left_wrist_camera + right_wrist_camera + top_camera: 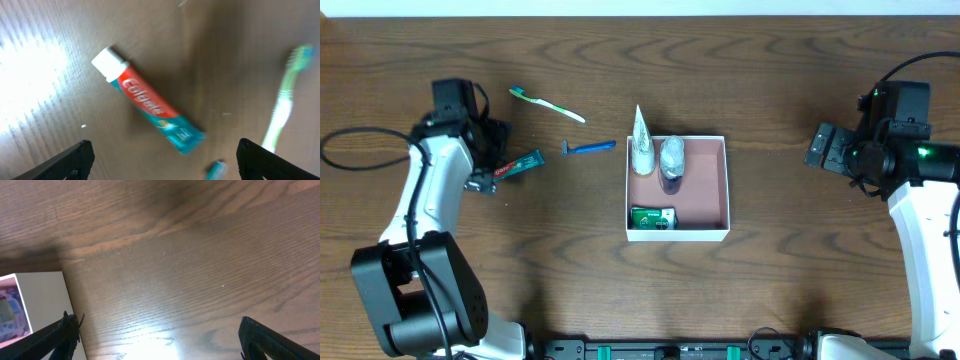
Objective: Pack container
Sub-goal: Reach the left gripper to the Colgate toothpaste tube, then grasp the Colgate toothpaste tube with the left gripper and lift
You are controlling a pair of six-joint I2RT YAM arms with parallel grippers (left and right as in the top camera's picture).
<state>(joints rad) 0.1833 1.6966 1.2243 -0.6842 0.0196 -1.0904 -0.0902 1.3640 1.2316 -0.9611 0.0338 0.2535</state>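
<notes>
The container (705, 222) is a shallow square box with white walls and a pink-brown inside, at the table's middle. In it lie a white tube (643, 150), a clear bottle (671, 162) and a small green packet (653, 217). Its corner shows in the right wrist view (42, 297). A Colgate toothpaste tube (150, 107) lies on the wood under my left gripper (162, 160), which is open above it; overhead the tube (520, 165) shows beside that gripper (492, 150). My right gripper (160, 337) (832, 148) is open and empty over bare wood, right of the container.
A green and white toothbrush (548, 103) lies at the back left and shows blurred in the left wrist view (282, 105). A blue razor (590, 148) lies between the toothpaste and the container; its tip shows in the left wrist view (216, 170).
</notes>
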